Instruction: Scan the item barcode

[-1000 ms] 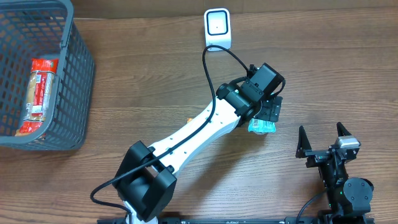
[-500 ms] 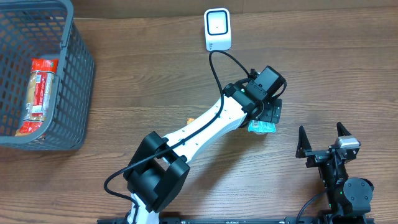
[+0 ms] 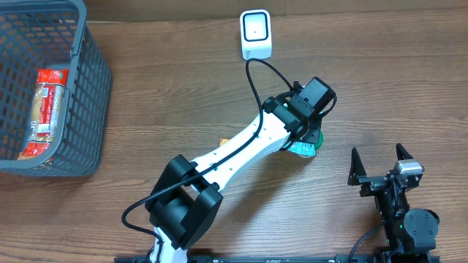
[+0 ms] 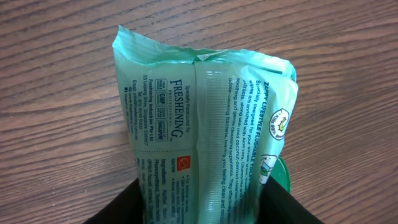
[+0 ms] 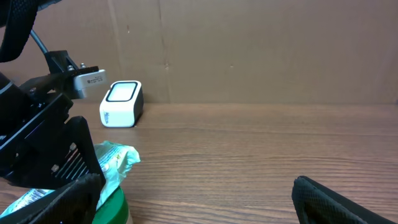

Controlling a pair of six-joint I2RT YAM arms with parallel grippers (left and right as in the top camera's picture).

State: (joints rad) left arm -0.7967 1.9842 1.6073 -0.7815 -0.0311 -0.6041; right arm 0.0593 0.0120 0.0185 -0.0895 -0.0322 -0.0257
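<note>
You have the left gripper (image 3: 312,134) clenched on the green wipes pack (image 4: 205,118), while your right gripper (image 3: 376,165) rests well apart, fingers spread wide.

Brown wood-grain tabletop (image 3: 409,80), matte, evenly lit; plain brown cardboard wall (image 5: 267,50) upright along far edge, vertical creases visible

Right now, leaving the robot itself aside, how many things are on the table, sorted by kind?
Basket: 1
Red packet, lying in the basket: 1
White scanner: 1
Green wipes pack: 1
Green-lidded jar: 1
Small orange item: 1
Total: 6
</note>
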